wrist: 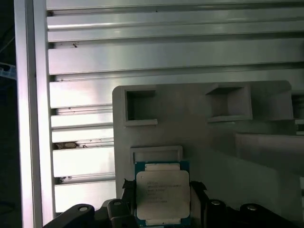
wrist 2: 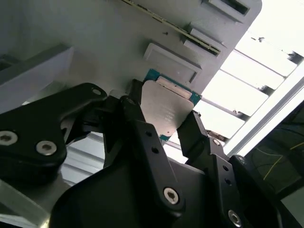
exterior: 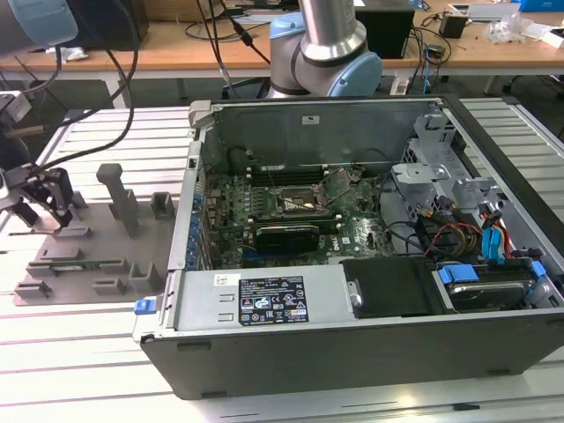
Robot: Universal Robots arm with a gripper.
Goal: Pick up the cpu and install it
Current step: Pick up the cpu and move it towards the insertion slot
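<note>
Print on the cpu and the power supply label seems illegible.

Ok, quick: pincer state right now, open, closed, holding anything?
The pincer: closed on the cpu, fingers on two opposite edges, over the grey tray.

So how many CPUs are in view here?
1. The gripper clamps the cpu at the tray, on the exterior view's left. The socket in the case looks empty; others could be hidden.
</note>
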